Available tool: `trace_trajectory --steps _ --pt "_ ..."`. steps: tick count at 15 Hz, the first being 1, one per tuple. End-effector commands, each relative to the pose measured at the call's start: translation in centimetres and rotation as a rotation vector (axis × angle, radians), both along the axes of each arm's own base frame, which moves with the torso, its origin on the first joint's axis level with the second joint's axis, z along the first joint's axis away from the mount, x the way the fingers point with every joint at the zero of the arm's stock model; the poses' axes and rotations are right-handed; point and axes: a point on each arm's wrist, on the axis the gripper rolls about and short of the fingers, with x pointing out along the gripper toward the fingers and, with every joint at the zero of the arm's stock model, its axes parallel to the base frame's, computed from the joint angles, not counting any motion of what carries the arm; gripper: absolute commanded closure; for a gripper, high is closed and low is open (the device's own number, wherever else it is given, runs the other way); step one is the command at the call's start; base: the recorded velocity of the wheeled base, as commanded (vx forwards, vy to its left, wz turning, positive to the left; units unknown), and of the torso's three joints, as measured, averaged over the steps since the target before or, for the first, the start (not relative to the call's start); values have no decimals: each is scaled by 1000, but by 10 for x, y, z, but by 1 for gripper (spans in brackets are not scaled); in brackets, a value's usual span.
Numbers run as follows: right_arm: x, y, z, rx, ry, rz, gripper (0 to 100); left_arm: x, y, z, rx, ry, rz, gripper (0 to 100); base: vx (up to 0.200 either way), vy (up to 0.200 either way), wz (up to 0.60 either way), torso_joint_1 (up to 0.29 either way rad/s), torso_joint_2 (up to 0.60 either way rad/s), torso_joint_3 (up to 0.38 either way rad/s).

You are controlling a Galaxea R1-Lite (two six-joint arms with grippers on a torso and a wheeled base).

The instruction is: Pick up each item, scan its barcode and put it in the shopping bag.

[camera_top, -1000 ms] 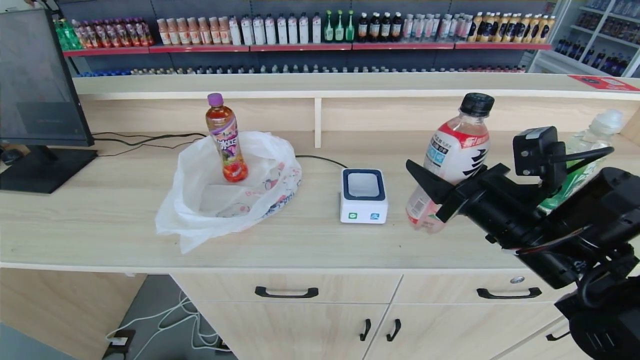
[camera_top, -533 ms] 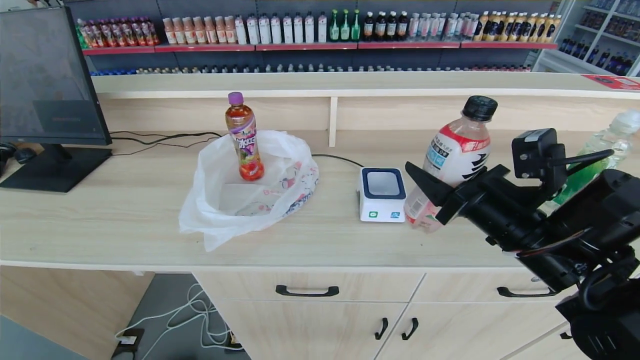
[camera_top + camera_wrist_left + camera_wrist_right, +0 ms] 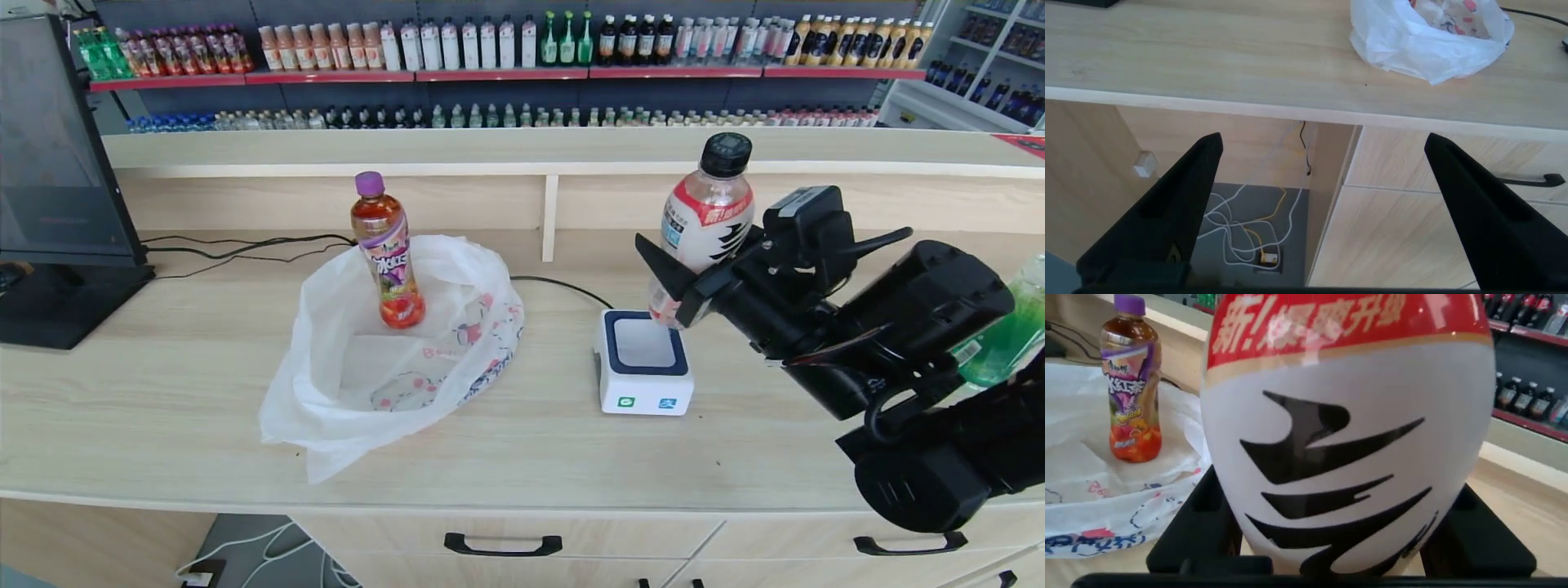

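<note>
My right gripper is shut on a clear bottle with a black cap and a white-and-red label, held tilted just above the white barcode scanner. The same bottle looms close in the right wrist view. A purple-capped tea bottle stands upright inside the open white shopping bag at the counter's middle left; the tea bottle and the bag lie to the left of the held bottle. My left gripper hangs open out past the counter's front edge, with the bag beyond it on the counter.
A green bottle stands at the counter's right edge behind my right arm. A monitor on a black stand sits at the far left, with cables running along the back. A raised ledge and drink shelves lie behind. Drawers with black handles front the counter.
My right gripper has carried the white-labelled bottle leftwards, from beside the scanner to right over it. The head camera has shifted too.
</note>
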Motion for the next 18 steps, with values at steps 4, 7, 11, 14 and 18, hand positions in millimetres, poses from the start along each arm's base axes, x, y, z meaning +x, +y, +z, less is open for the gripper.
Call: trace_trajectory --steps 4,7,11,14,18 --pt "10 6 -6 -171 -118 -16 100 0 0 0 0 -1 0 0 0 0 0 0 0 0" --pt "8 10 -5 -315 -255 28 100 0 0 0 3 -4 0 0 0 0 0 0 0 0" --pt "12 5 -14 -374 -269 67 100 0 0 0 6 -4 0 0 0 0 0 0 0 0" --pt "18 -8 -23 -423 -266 56 100 0 0 0 15 -4 -2 0 0 0 0 0 0 0" --pt "30 -18 -25 -481 -329 102 100 0 0 0 17 -4 -2 0 0 0 0 0 0 0"
